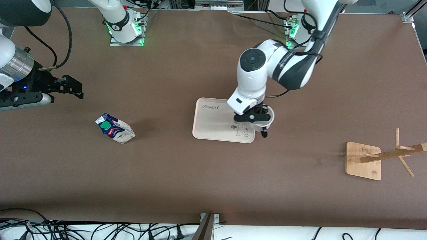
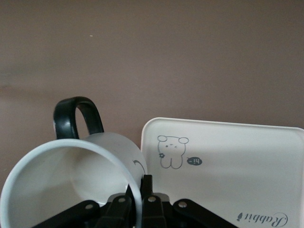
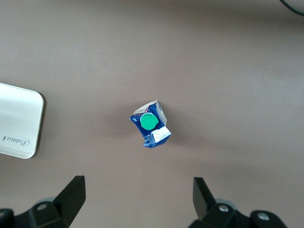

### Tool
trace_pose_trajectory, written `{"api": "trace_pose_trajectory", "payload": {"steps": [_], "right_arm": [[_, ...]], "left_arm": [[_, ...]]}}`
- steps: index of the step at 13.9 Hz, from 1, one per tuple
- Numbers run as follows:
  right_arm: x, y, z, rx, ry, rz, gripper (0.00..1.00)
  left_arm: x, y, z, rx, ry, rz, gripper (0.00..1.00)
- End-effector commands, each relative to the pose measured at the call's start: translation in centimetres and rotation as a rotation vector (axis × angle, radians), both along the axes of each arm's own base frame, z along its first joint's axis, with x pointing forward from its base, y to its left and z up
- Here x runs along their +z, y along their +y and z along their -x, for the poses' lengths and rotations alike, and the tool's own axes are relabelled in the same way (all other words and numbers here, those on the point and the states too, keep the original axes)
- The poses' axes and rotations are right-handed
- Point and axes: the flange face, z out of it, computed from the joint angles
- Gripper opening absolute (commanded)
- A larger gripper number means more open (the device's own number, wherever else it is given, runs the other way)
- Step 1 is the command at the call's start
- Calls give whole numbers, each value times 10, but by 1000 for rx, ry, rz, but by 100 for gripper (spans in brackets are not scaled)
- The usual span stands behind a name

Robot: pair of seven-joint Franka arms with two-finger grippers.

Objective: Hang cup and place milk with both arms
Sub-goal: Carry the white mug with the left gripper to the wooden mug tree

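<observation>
The white cup point(image 1: 271, 116) point(image 2: 71, 180) is held in the air by the tray's edge, toward the left arm's end of the table. Its black handle point(image 2: 76, 116) points toward the front camera. My left gripper point(image 1: 263, 125) point(image 2: 140, 190) comes down from above and is shut on the cup's rim, one finger inside and one outside. The blue and white milk point(image 1: 115, 128) point(image 3: 150, 124) with a green cap stands upright on the table toward the right arm's end. My right gripper point(image 1: 75, 88) point(image 3: 137, 190) hangs open above the table near the milk, holding nothing.
A cream tray point(image 1: 213, 120) point(image 2: 228, 166) point(image 3: 19, 123) with a rabbit drawing lies mid-table. A wooden rack point(image 1: 363, 160) with pegs stands toward the left arm's end, nearer the front camera. Cables run along the table's front edge.
</observation>
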Motion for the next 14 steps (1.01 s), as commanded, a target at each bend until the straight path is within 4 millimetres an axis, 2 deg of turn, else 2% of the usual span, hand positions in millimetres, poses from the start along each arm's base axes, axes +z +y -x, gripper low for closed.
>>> {"api": "trace_pose_trajectory", "payload": {"steps": [1,3,4,6,8,10,14], "right_arm": [[8,5,3,-3,-9,5,100],[9,6,4,0,-7,5,100],[9,6,4,2,-7,11,100],[9,7,4,5,-7,13,100],[9,8,4,5,-8,8,100],[8,8,4,5,-5,8,100],[9,8,4,5,-9,8,100]], "left_arm": [[49,36,-23,4,39,6,0],[74,72,-43,-28,46,18,0],[95,94,-52,-50,47,13,0],[119,147,-70,-93,65,5,0],[134,199,-83,-93,53,11,0],[138,247,-92,-93,59,26,0],[138,331,-103,-154,76,139,0]]}}
